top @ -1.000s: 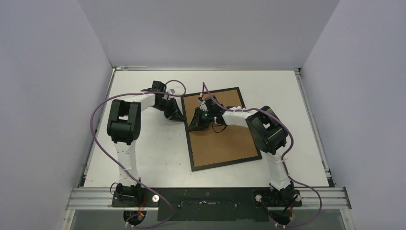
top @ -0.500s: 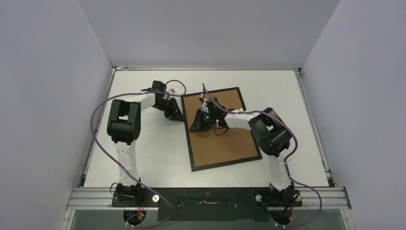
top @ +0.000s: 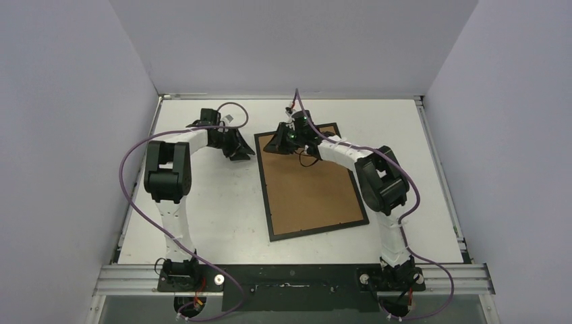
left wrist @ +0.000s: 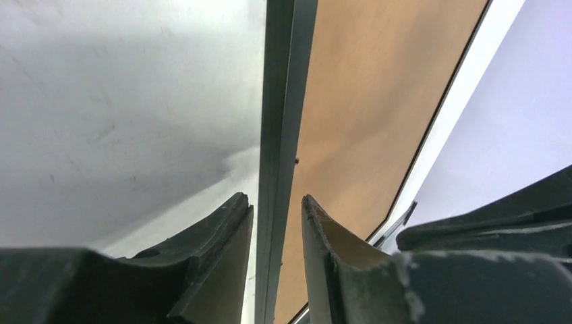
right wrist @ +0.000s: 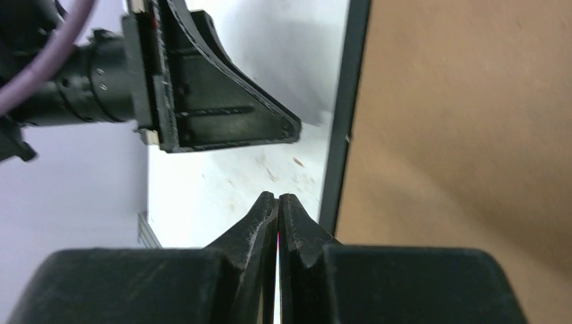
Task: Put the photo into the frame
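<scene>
The thin black frame (top: 265, 196) lies flat on the white table, filled by brown cardboard backing (top: 310, 189). The photo is hidden or out of view. My left gripper (top: 246, 152) is open and empty, low over the table just left of the frame's far-left corner. In the left wrist view (left wrist: 276, 202) the frame's rail (left wrist: 278, 121) runs beyond the gap between its fingers. My right gripper (top: 271, 145) is at that same far-left corner. In the right wrist view (right wrist: 278, 197) its fingers are pressed together and empty, beside the rail (right wrist: 344, 115), facing the left gripper (right wrist: 222, 108).
The white table (top: 202, 202) is walled by grey panels at left, back and right. Purple cables loop from both arms. The two grippers sit close together at the frame's far-left corner. A dark part of the right arm (left wrist: 485, 223) shows in the left wrist view.
My right gripper moved from over the backing's left part toward the far-left corner. My left gripper drew back a little, farther and to the left. The frame stayed in place.
</scene>
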Action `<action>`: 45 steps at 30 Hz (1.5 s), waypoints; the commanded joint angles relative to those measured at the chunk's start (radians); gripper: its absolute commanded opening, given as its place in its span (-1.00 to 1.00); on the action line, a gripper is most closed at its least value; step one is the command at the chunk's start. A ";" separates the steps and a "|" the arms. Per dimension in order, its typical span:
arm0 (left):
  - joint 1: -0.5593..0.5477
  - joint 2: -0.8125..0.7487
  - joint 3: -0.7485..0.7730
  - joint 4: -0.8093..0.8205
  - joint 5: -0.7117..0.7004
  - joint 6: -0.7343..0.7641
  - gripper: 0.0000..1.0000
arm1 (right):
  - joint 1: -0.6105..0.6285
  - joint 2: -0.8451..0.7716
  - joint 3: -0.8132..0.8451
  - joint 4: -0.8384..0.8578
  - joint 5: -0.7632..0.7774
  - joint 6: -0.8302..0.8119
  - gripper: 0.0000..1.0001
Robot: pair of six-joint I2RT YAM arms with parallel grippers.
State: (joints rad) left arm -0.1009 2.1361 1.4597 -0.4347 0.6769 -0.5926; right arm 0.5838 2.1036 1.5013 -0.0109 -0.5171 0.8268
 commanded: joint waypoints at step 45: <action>-0.039 0.240 0.281 -0.211 -0.227 0.068 -0.82 | 0.020 0.266 0.134 0.088 0.070 0.163 -1.00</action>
State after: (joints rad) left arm -0.1333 2.3234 1.7508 -0.5533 0.5869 -0.5842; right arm 0.5972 2.3478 1.6199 0.1287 -0.5133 1.0344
